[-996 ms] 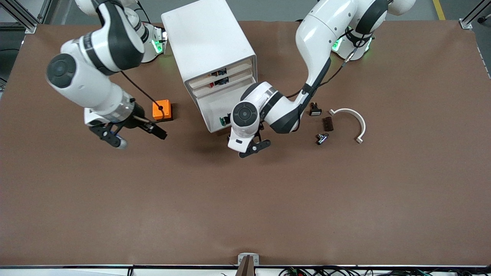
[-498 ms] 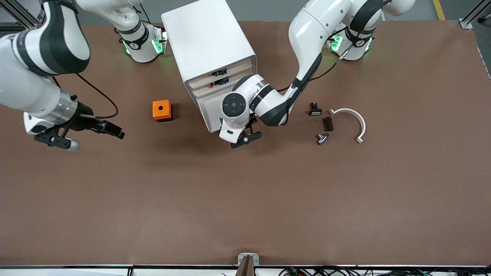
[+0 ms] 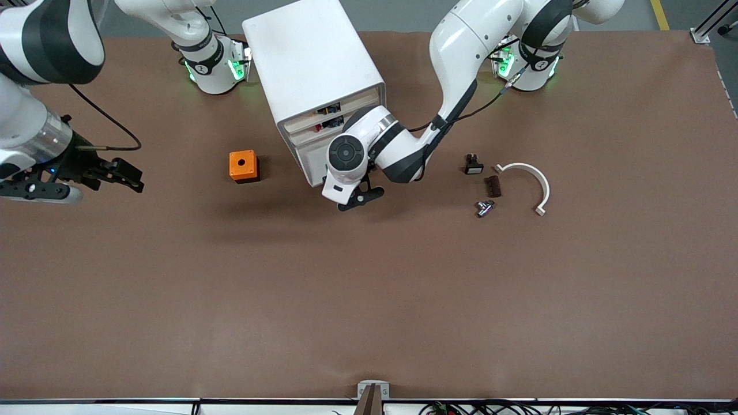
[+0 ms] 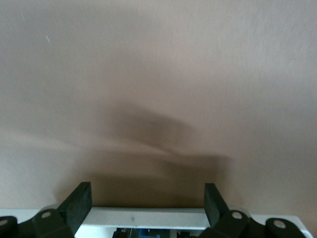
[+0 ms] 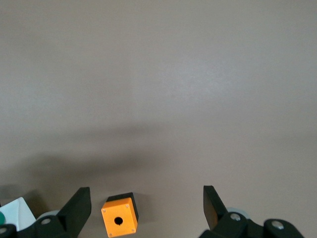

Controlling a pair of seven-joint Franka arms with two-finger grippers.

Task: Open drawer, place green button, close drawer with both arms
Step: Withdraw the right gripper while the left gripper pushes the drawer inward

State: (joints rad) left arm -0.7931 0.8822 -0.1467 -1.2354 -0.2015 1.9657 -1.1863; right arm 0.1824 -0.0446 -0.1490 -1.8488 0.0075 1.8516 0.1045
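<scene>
Inspection from the front view: the white cabinet (image 3: 314, 69) stands on the brown bench (image 3: 369, 300) between my two bases, its drawer fronts turned toward the camera. My left gripper (image 3: 356, 199) sits low at the foot of that face, and my left forearm covers the drawer (image 3: 311, 164); only a strip of its front shows, so I cannot say from here how far out it stands. The button is not visible in this view. My right gripper (image 3: 86, 178) hangs over bare bench at the right arm's end, well apart from the orange cube (image 3: 243, 166), and that arm is drawing away toward the left edge of the picture. A black button with a white cap (image 3: 473, 165), a dark block (image 3: 492, 186), a small metal part (image 3: 484, 207) and a white curved bracket (image 3: 527, 181) lie toward the left arm's end. Left wrist view: my fingers (image 4: 79, 203) stand wide apart and grip nothing; a white drawer edge (image 4: 148, 218) lies across the gap between them, with blue and dark shapes just under it that I cannot identify. Right wrist view: the right fingers (image 5: 77, 208) are likewise spread wide and empty, the orange cube between them farther off, and a white corner carrying a round green cap (image 5: 2, 218) at the picture's edge, probably the button in the drawer. Judgement: the drawer looks light, thin and smooth, so it should slide easily; push squarely on the middle of its front to avoid skewing it.
</scene>
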